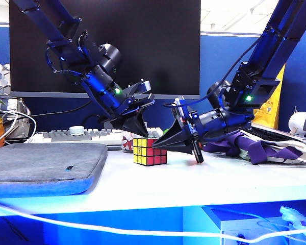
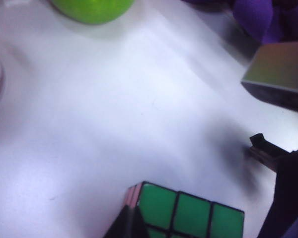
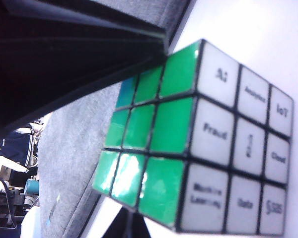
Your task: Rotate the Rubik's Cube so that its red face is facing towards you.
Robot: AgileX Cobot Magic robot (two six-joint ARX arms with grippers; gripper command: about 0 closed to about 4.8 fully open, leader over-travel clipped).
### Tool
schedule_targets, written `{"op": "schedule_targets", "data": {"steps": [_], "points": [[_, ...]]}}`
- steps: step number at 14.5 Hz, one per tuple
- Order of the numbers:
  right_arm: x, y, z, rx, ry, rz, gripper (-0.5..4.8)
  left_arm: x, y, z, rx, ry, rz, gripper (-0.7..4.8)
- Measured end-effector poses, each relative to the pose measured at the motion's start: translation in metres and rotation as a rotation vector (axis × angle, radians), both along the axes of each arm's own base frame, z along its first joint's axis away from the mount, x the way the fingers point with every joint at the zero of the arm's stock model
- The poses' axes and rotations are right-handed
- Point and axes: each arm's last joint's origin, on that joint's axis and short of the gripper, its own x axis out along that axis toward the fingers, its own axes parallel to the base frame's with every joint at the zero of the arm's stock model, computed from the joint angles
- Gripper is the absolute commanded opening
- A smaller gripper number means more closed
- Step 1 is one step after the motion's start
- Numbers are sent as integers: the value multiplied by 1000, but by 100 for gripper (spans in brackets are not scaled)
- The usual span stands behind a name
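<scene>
Here, nearest the camera:
Cable: a white cable (image 1: 143, 230) runs across in front of the table (image 1: 158, 186) edge.
Pad: a grey pad (image 1: 43, 163) lies on the table's left part.
Rubik's Cube (image 1: 149, 151): sits flat on the white table near its middle, just right of the pad; as a cube it has no long axis.
Facing: in the exterior view a yellow side looks leftward toward the camera, and the red face (image 1: 158, 155) looks rightward toward the camera; green (image 2: 191, 210) is on top.
Writing: the white side (image 3: 238, 148) in the right wrist view carries words: "AI", "IoT", "Fraud", "Cloud", "Machine Learning", "Data"; others are too blurred.
Left gripper (image 1: 136, 127): poised at the cube's top left edge, one black fingertip (image 2: 126, 225) overlapping the green top; the jaws are closed.
Right gripper (image 1: 166, 143): reaches in from the right at the cube's upper right; its jaws are closed, not holding the cube, contact unclear.
Behind: a keyboard (image 1: 86, 135), a purple strap (image 1: 250, 145) to the right, and a dark monitor (image 1: 158, 35).
</scene>
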Motion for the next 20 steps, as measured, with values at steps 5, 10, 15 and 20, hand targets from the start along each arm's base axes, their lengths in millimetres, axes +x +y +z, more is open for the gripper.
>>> {"op": "schedule_targets", "data": {"steps": [5,10,15,20], "points": [[1,5,2,8,-3,-3,-2,3,-3,0,-60,-28,-55,-5],[4,11,7,22,-45,-20,-2,6,-5,-1,-105,-54,-93,-5],[4,11,8,27,-57,-21,-2,9,-8,2,-178,-107,-167,-5],[10,-13,37,27,-152,-89,-2,6,19,43,142,-255,167,-5]]}}
